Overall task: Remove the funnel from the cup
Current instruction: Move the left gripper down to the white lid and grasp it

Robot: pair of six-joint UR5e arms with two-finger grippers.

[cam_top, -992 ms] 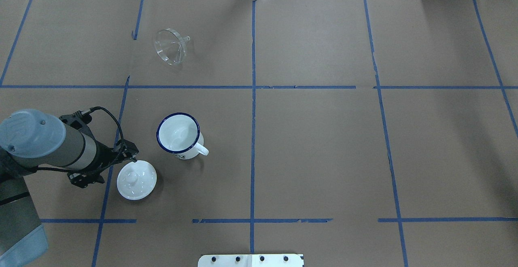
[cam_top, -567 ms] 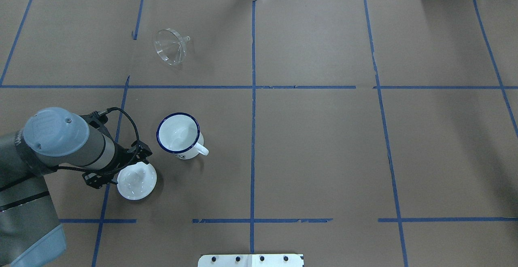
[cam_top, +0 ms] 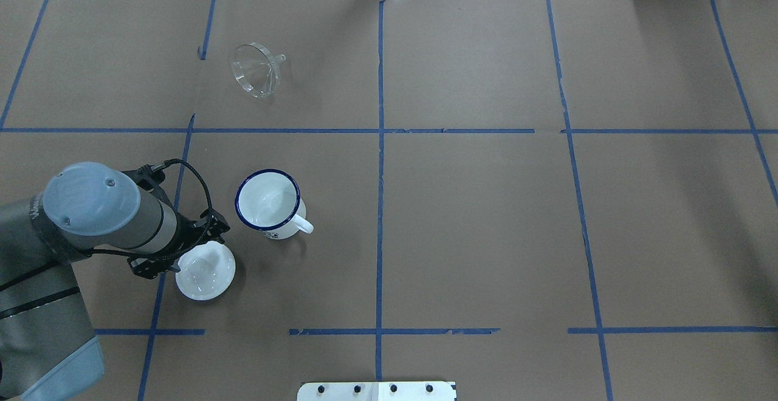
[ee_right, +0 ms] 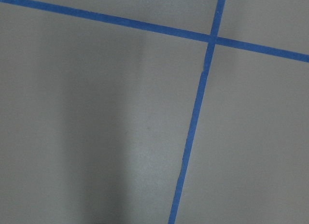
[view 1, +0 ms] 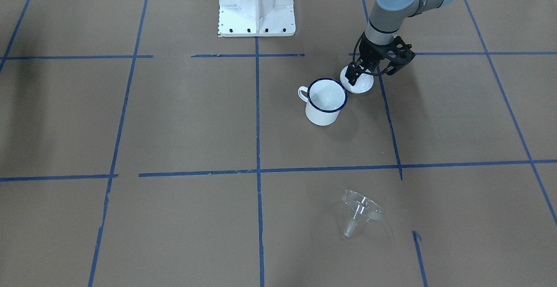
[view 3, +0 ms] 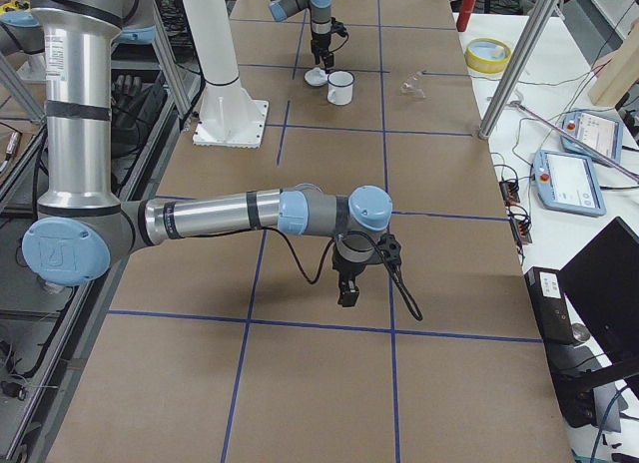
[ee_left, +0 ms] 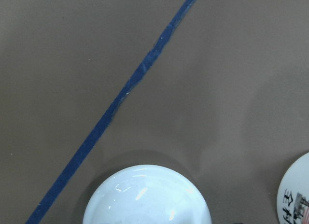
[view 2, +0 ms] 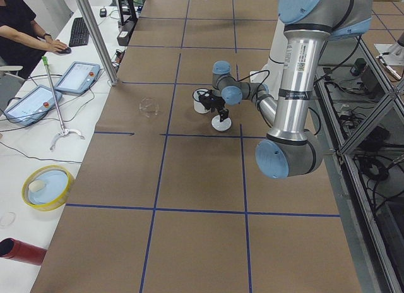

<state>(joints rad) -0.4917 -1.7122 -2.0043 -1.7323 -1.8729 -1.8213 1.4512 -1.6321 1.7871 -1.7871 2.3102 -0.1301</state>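
My left pincer (view 1: 357, 75) hangs pointing down over the white domed lid (view 1: 362, 88). Its fingers look spread, and they hold nothing. My wrist camera shows only the top of this lid and a small part of the cup's wall; the fingers themselves are not in it. The lid lies on the brown tabletop (view 1: 174, 117), just beside the cup (view 1: 326, 102), on the side of the cup that is toward my base and my left. From above, a small gap shows between the two.

The cup stands upright, with nothing inside it. Its small loop handle points toward my right.

The funnel (view 1: 361, 211) is out of the cup. It lies tipped over on the tabletop, well apart from the cup, on the side away from my base, and a line of blue tape (view 1: 330, 168) runs between them.

My right pincer (view 3: 348, 291) is far from the cup, toward my right. It points down above the tabletop, near a crossing of blue tape. Only the side camera shows it, and it is spread open.
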